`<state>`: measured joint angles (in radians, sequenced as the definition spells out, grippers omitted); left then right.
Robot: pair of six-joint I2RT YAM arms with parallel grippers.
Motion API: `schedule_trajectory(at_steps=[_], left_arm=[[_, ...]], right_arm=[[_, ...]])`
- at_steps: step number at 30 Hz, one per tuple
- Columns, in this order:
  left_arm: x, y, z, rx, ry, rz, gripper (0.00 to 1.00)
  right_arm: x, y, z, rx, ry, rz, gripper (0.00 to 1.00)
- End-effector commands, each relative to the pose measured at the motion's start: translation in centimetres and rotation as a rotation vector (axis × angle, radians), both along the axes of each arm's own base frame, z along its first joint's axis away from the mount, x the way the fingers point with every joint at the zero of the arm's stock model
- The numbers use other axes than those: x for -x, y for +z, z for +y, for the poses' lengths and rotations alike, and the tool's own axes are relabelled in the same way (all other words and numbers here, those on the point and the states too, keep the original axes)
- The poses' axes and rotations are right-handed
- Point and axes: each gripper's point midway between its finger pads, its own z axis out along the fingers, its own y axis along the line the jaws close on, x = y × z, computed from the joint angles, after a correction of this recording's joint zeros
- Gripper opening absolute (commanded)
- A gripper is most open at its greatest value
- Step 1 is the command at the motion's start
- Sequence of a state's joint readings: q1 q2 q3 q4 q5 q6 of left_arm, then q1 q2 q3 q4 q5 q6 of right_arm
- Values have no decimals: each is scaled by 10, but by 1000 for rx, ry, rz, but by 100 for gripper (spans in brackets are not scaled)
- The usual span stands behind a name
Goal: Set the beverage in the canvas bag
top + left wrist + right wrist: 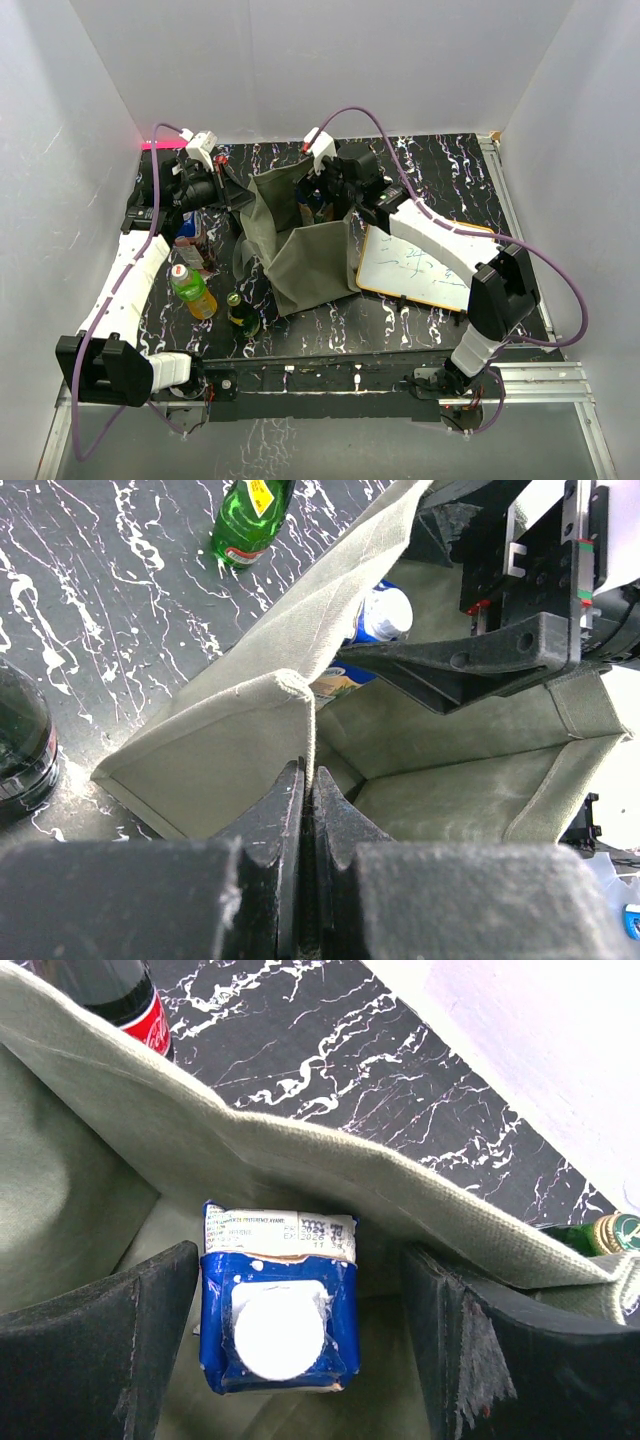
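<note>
The olive-grey canvas bag (300,250) stands open mid-table. My left gripper (308,772) is shut on the thin cloth rim of the bag (220,750), holding its side up; in the top view it (225,190) is at the bag's far-left corner. My right gripper (300,1260) is open and reaches down into the bag (250,1150). A blue beverage carton (277,1310) with a white round cap stands upright on the bag floor between its fingers, nearer the left one and with a gap to the right one. The carton (385,615) also shows in the left wrist view.
A green-tea bottle (192,290) and a dark green glass bottle (240,315) stand left of the bag. A cola bottle (120,995) stands just outside the bag wall. A framed whiteboard (420,265) lies right of the bag, under the right arm.
</note>
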<state>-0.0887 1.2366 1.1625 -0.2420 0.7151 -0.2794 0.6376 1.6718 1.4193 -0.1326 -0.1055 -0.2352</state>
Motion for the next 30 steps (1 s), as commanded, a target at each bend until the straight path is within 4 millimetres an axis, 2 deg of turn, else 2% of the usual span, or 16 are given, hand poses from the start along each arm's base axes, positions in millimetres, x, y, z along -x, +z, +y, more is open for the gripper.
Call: schedule_trajectory(at_steps=[1, 11, 16, 23, 25, 30], left_arm=[[2, 12, -3, 1, -24, -12, 0], [1, 13, -4, -2, -27, -12, 0], [0, 15, -4, -11, -34, -29, 3], [-2, 17, -7, 0, -45, -23, 18], [-2, 19, -7, 2, -49, -28, 23], [0, 29, -8, 4, -60, -59, 43]], right_arm=[[-9, 72, -3, -72, -16, -154, 85], [7, 80, -1, -67, 38, -133, 86], [17, 104, 4, -101, 81, -137, 86], [35, 151, 3, -156, 134, -162, 86], [43, 159, 4, -160, 167, -161, 86], [68, 170, 7, -162, 269, -154, 85]])
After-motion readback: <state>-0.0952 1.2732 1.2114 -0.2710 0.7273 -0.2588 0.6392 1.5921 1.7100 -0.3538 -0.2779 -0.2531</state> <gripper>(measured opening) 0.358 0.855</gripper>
